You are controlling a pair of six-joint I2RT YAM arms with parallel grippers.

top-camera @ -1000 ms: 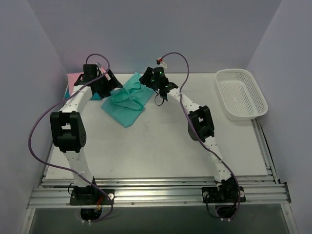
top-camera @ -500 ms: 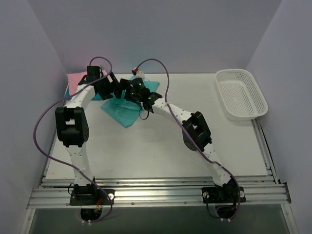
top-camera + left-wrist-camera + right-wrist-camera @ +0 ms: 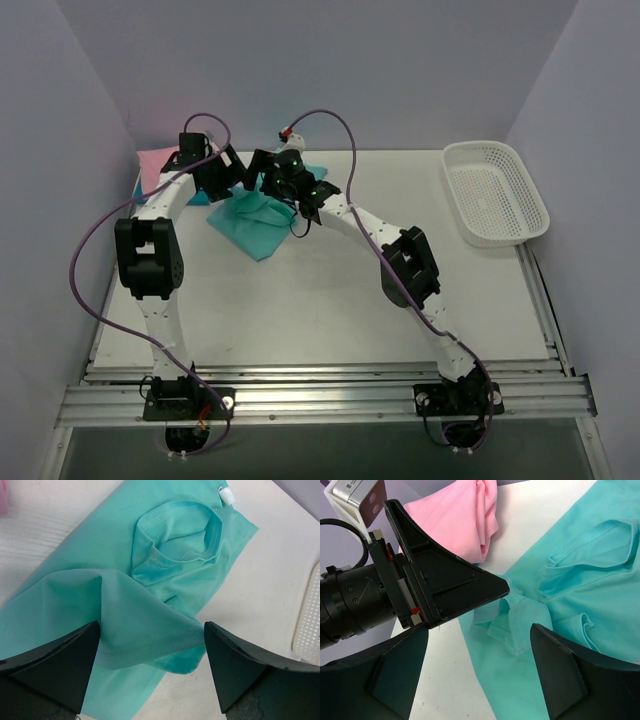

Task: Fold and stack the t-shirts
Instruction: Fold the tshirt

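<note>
Table: the white tabletop (image 3: 300,300) carries both arms, which lean from the near edge toward its far left part.
Teal-green shirt: a soft teal-green short-sleeved t-shirt (image 3: 258,228) lies partly folded on the table, left of centre and toward the far side. Its neck opening faces up, and one sleeve hem is rumpled.
Left claw: the left gripper (image 3: 150,632) hangs just above this shirt with its black fingers spread wide and nothing held. A raised fold of cloth lies under the gap.
Right claw: the right gripper (image 3: 480,630) is just beside the left one, also gaping wide and empty, over a small crumpled sleeve.
Pink shirt: a folded pink cloth t-shirt (image 3: 457,515) sits near the far left corner, with a strip of table between it and the teal-green one.
Darker cloth: a sliver of darker teal-blue cloth (image 3: 138,186) shows at the pink shirt's near edge. How they overlap cannot be told.
Basket: a white plastic mesh basket (image 3: 495,195) stands at the far right, well apart.
</note>
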